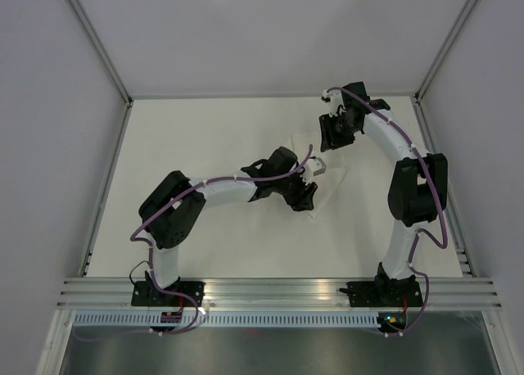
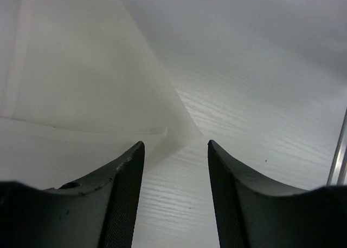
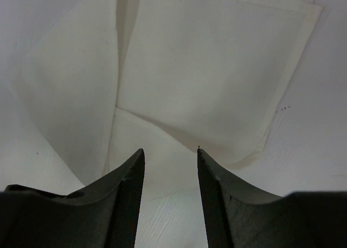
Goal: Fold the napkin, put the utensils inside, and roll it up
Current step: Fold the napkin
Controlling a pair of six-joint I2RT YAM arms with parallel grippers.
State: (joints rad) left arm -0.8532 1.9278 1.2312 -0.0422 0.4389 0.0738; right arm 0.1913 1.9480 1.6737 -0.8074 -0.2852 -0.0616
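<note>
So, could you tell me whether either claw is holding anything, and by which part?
Nothing is held. The left claw and right claw are both open; the napkin lies beneath them, one corner pointing into the left claw's gap but not pinched.

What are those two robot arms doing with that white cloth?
They are folding a napkin that lies on the pale table. It is already partly folded, and the right wrist view shows layers of cloth overlapping. The left tool is open, with a corner of the napkin lying just ahead of its fingers. The right tool is open too, poised over the folded layers. Neither tool is gripping anything right now, and the napkin is not rolled up yet.
</note>
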